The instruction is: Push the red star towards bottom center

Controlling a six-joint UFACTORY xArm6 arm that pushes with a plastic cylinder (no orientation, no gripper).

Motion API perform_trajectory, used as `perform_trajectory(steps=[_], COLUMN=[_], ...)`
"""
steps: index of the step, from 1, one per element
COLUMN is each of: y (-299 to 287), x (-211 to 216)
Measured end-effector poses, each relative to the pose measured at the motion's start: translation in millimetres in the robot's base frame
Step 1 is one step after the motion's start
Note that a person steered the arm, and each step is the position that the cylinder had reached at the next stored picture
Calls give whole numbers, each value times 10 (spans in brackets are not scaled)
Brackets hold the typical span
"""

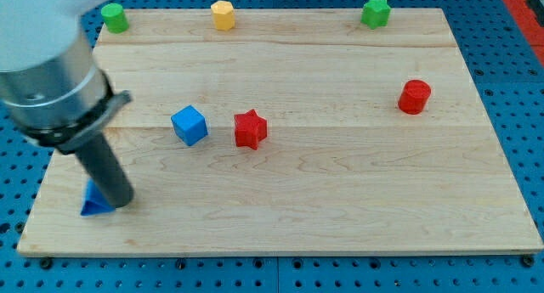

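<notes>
**Non-Task Items on the Work Surface**

The light wooden plank desk [340, 200] rests on a blue perforated base [518, 89]. A blue cube block [189, 125] sits left of centre. A blue triangular block [95, 203] lies near the bottom-left corner, partly hidden. Along the top edge stand a green cylinder block [114, 18], a yellow hexagonal block [223, 14] and a green star block [375, 12]. A red cylinder block [415, 97] sits at the right.

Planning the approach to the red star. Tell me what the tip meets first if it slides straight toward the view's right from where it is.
My tip sits against the blue triangle at the board's bottom left. Straight right looks free; the red star and blue cube seem to lie above that line, though depth is uncertain.
</notes>
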State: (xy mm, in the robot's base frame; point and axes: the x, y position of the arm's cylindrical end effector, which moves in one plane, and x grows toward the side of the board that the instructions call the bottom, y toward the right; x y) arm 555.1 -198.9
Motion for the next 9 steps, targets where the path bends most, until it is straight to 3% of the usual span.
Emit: perform_trajectory(steps=[4,5,7,8,9], y=[440,346,506,1224,1392], x=[-120,-349,-1356,-1409,-1040])
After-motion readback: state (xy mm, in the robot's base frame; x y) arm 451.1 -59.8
